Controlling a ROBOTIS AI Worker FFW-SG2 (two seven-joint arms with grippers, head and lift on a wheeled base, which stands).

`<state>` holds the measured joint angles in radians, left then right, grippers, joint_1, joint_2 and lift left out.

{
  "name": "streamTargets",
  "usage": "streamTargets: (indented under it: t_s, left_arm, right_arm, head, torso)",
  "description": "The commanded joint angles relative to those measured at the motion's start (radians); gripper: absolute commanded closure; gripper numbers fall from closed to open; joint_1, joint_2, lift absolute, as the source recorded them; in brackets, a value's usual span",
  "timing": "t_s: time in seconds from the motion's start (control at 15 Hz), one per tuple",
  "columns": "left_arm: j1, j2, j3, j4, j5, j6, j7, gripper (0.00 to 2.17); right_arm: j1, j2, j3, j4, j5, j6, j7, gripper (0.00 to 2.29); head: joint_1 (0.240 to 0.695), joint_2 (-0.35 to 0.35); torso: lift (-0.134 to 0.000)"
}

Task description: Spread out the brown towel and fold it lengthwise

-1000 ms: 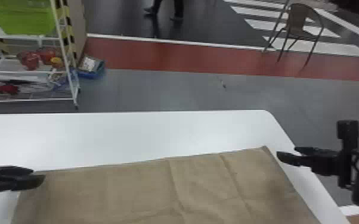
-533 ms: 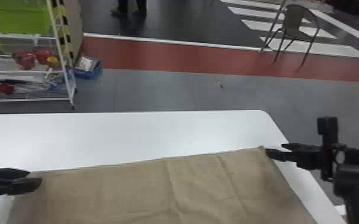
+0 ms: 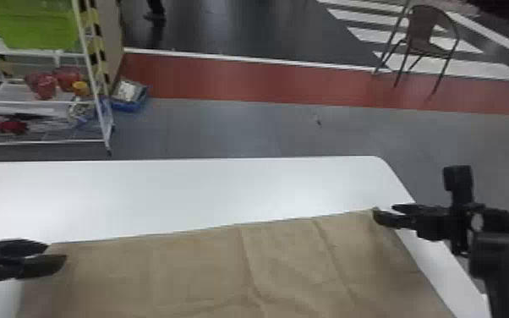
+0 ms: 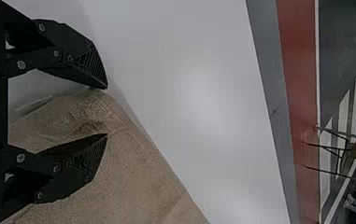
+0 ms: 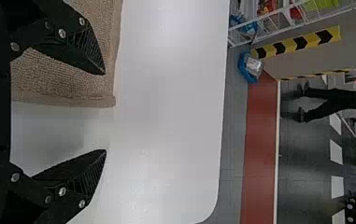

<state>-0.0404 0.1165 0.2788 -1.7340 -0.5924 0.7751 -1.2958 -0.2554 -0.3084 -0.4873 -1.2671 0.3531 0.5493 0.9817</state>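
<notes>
we hold our left gripper [image 4: 106,111] and right gripper [image 5: 105,112] spread; each straddles a far corner of the brown towel [image 3: 190,270], likely to pinch both for folding.

12 = far side, centred on towel [image 3: 190,275]: we've got bare tabletop [image 3: 181,190] beyond it, 10 to 1, fits a hand. Air over the towel between grippers is free too. In our way: left gripper [image 3: 57,252] at 9, right gripper [image 3: 384,210] at 2. Past the table: shelf rack [image 3: 46,53] at 11, chair [image 3: 420,25] at 1.
</notes>
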Motion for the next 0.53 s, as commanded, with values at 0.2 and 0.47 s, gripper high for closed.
streamTargets:
  t_s: [0.2, 0.47]
  left_arm:
    - [0.017, 0.0, 0.007, -0.015, 0.0, -0.018, -0.01, 0.61]
    - [0.019, 0.0, 0.008, -0.015, 0.0, -0.042, -0.011, 0.61]
  right_arm:
    - [-0.001, 0.002, 0.027, 0.002, 0.001, -0.001, 0.002, 0.54]
    - [-0.001, 0.0, 0.03, 0.014, 0.012, -0.004, 0.003, 0.97]
  head:
    - [0.695, -0.2]
    - [0.695, -0.193]
  torso:
    - [-0.122]
    - [-0.122]
